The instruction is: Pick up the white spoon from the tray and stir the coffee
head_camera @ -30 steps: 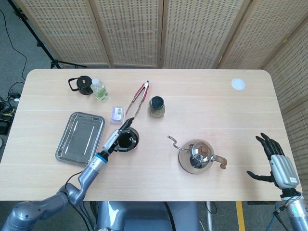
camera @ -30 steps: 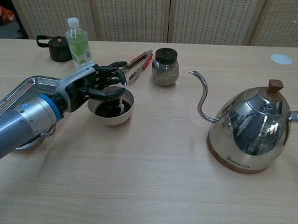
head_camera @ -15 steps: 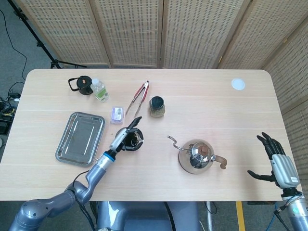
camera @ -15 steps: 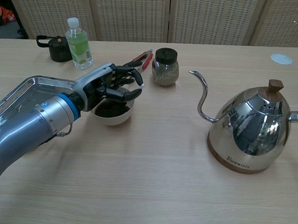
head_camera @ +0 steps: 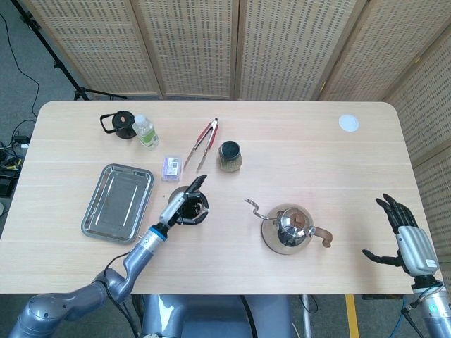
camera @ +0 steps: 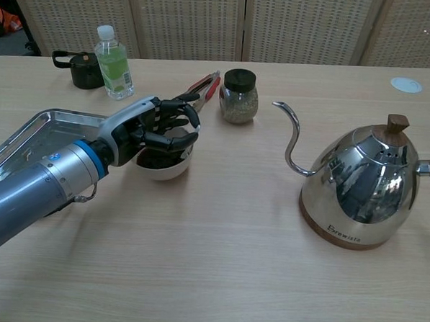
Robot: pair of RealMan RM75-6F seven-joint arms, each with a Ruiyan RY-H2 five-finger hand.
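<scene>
From overhead, the left hand (head_camera: 182,204) hangs over the coffee bowl (head_camera: 195,215), beside the tray (head_camera: 118,203) near the desk's left edge. The right hand (head_camera: 405,236) rests open at the right edge. At chest height, the left hand's fingers (camera: 175,123) curl over the bowl; the white spoon is hidden, so I cannot tell its grip.

Head view straight down, chest view low, near, sharing kettle (head_camera: 287,229).

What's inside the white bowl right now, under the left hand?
Dark coffee shows in the bowl. The left hand hangs over it, fingers curled above the rim. The white spoon cannot be seen in either view; the hand covers that part.
</scene>
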